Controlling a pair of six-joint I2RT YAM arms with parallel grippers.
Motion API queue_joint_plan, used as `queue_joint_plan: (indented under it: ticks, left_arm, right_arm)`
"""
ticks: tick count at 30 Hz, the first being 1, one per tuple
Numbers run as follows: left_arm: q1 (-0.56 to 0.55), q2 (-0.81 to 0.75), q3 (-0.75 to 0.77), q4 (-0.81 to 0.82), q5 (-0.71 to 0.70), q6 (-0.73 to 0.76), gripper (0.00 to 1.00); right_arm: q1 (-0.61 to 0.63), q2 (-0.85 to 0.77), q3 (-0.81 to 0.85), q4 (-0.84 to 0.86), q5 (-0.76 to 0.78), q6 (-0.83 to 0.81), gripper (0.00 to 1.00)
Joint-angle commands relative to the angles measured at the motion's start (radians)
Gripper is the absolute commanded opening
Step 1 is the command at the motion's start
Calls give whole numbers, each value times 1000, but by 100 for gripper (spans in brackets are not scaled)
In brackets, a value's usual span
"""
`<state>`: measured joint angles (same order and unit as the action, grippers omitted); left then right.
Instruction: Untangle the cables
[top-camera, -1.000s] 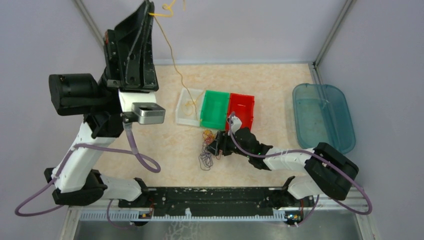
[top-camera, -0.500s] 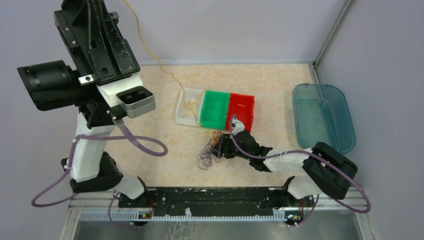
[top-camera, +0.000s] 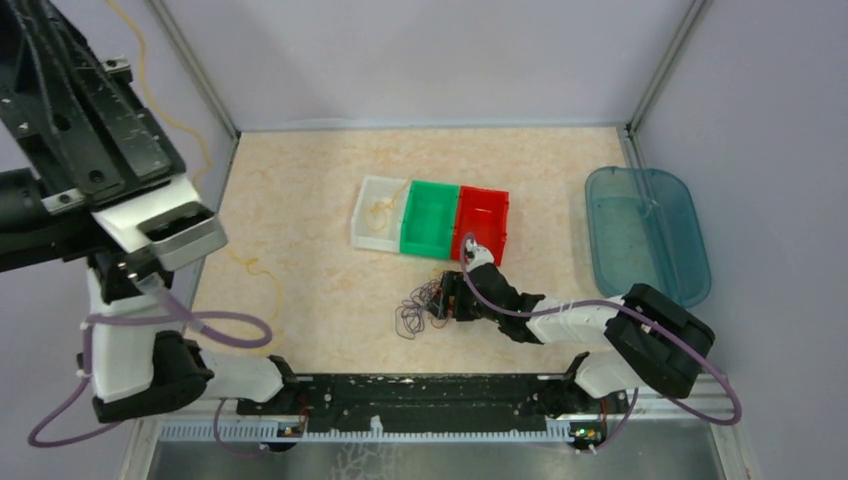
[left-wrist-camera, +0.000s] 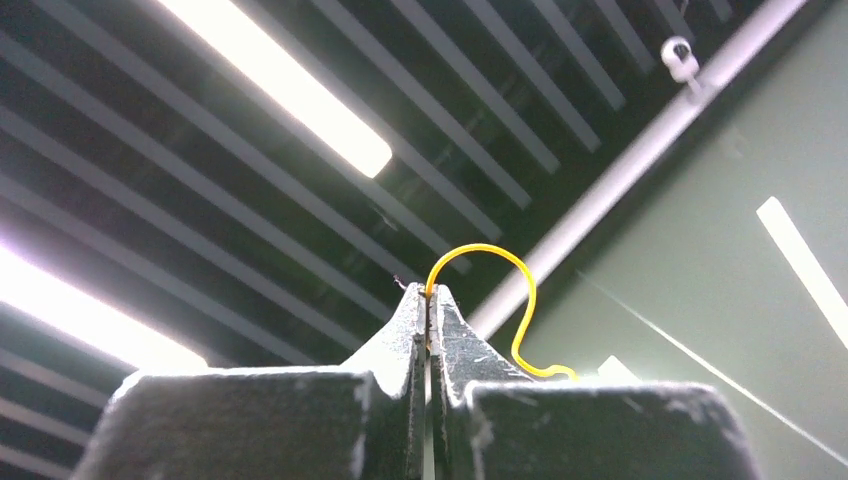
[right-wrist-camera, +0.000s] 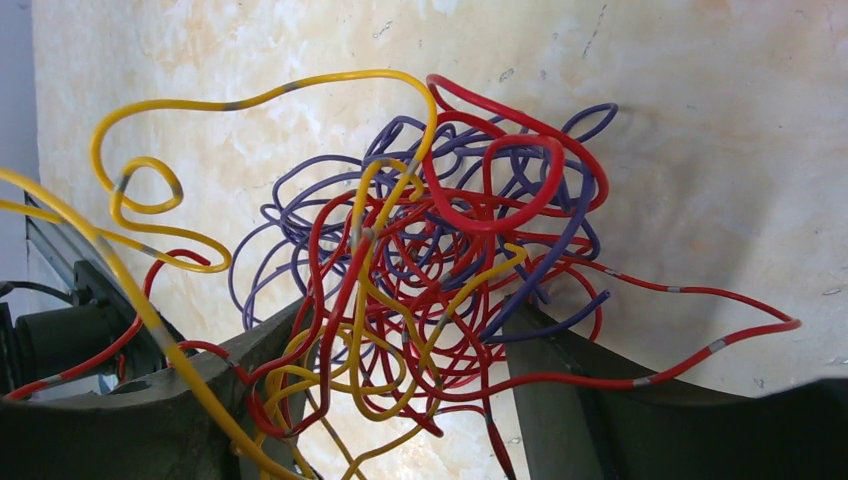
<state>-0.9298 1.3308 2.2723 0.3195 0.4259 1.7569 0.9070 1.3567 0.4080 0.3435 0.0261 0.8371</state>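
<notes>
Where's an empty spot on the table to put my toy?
Bare tabletop lies between the back wall and the bins, and between the red bin and blue tray. Crowded: in front of the bins, where the right end effector meets the cable tangle.

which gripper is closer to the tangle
Right. The right gripper sits around the tangle; the left gripper is raised far to the left, shut on a yellow cable.

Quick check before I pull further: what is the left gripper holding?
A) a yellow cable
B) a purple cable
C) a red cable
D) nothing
A: in the left wrist view, the left gripper is shut on a yellow cable, which arcs out from between its tips.
</notes>
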Motion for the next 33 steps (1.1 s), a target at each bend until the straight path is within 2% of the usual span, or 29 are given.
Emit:
queue_joint_plan:
  ticks: [1, 4, 7, 14, 17, 23, 27, 33]
  left_arm:
    - [-1, -88, -147, -195, -266, -85, 0]
    - [-3, -143, -289, -359, -347, -99, 0]
    - [-2, -182, -432, -444, -397, -138, 0]
    - [2, -181, -644, -480, -513, -258, 0]
    - [35, -170, -711, -469, -502, -281, 0]
    - [183, -108, -674, -468, -440, -376, 0]
    - [281, -83, -665, -427, -403, -383, 0]
    - [336, -40, -614, -343, -361, -399, 0]
  right_arm:
    - [27, -79, 50, 5, -4, -61, 71]
    - [33, -128, 47, 9, -20, -94, 73]
    - [32, -180, 32, 22, -35, -121, 74]
    - [33, -237, 22, 51, -109, -163, 73]
    - [33, -264, 18, 54, -108, -161, 73]
    - [31, -309, 21, 41, -97, -144, 71]
    - [30, -317, 28, 28, -95, -145, 68]
    - [31, -316, 17, 30, -97, -136, 64]
